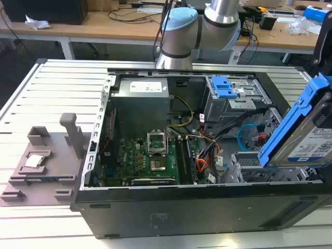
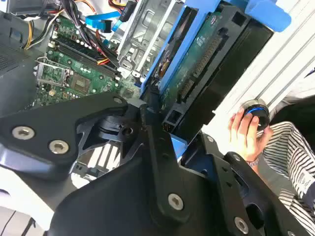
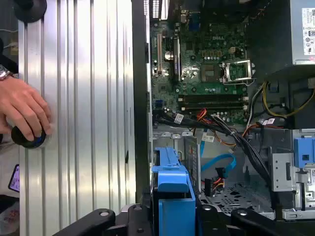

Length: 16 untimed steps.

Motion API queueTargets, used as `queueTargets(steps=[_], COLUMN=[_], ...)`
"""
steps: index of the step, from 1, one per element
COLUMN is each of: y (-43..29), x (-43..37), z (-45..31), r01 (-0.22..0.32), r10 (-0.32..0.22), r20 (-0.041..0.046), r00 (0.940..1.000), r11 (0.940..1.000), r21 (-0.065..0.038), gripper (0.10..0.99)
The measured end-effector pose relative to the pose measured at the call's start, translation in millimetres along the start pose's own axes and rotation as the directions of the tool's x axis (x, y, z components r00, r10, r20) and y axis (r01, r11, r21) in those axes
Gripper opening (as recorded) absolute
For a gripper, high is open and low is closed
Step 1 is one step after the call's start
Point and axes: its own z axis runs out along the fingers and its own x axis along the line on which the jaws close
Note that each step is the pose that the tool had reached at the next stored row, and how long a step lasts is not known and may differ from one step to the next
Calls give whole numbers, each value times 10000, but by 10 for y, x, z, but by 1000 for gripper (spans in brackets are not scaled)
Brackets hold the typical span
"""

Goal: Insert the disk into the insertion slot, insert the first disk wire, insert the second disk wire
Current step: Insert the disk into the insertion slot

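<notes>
Exterior view: disk (image 1: 306, 135) tilted over insertion slot (image 1: 245, 164), w/ white label, print illegible; wrist views: jaws clenched on disk.

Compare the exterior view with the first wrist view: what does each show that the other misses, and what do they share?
Exterior view, not the first wrist view: the grey fixture plate at the exterior view's left, the arm's joints, and the white label on the disk. First wrist view, not the exterior view: a person's hand on a round black-and-blue knob. Both: the green motherboard, the light-blue cable, and the disk in its blue carrier, tilted over the open case.
</notes>
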Motion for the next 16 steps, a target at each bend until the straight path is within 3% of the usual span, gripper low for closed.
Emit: queueTargets(steps=[4,9,10,14,16], y=[26,42,42,53,59], x=[-35,-269,-283,-339,-346], z=[136,241,260,457,474], r01=[1,3,4,1,2], r10=[-1,-3,-4,-1,-2], r20=[46,84,85,83,84], r00=[10000,10000,10000,10000,10000], r11=[10000,10000,10000,10000,10000], r21=[-1,-2,-2,-2,-2], gripper=[369,369,369,369,369])
